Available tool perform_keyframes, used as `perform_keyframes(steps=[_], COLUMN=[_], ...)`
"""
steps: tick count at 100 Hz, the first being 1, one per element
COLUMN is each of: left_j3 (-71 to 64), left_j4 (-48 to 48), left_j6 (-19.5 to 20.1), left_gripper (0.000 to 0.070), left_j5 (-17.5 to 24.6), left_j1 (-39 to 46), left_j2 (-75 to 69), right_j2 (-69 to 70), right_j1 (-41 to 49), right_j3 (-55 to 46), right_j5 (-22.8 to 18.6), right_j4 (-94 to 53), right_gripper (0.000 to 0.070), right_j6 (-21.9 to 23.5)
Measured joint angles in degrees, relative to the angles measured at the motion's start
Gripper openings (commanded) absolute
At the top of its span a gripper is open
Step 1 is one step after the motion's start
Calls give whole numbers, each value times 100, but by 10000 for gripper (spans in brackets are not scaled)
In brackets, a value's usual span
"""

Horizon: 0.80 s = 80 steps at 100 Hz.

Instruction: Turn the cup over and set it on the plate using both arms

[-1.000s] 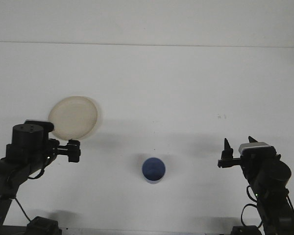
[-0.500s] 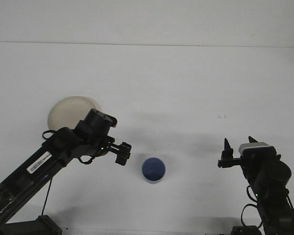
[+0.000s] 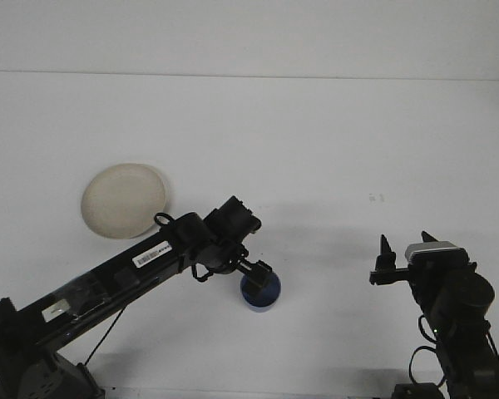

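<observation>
The blue cup (image 3: 260,291) stands near the table's (image 3: 316,150) front edge, a little right of centre, at about 6 o'clock from the middle of the white surface. The left gripper (image 3: 259,269) sits right at the cup's upper rim, at its 11 o'clock side, overlapping it in the front view; whether its fingers are parted or closed, or touching the cup at all, cannot be told from here. The cream plate (image 3: 124,199) lies well apart from the cup, at its 10 o'clock.

Half a second ago the left arm's end hung just left of the cup and covered part of the plate; since then it has stretched out to the cup, leaving the plate fully in sight. The right gripper (image 3: 406,247), at the cup's 3 o'clock and well apart from it, has not moved, its two fingertips (image 3: 386,244) standing spread with nothing between them
</observation>
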Motion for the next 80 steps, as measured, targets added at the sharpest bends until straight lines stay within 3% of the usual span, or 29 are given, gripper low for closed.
perform_keyframes(steps=[11, 26, 34, 46, 80], left_j3=[0, 0, 0, 0, 278], left_j4=[0, -9, -13, -7, -413], left_j6=[4, 20, 46, 120, 348], left_gripper=[554, 391, 269, 6, 9], left_j5=[0, 0, 0, 0, 0], left_j1=[-46, -61, -72, -85, -70], left_j2=[275, 570, 645, 660, 667], right_j2=[0, 0, 0, 0, 0], right_j1=[0, 0, 0, 0, 0], right_j3=[-2, 0, -2, 0, -2], right_j5=[-2, -2, 0, -2, -2], right_j4=[0, 0, 2, 0, 0], right_gripper=[541, 541, 541, 541, 541], right_j6=[0, 0, 0, 0, 0])
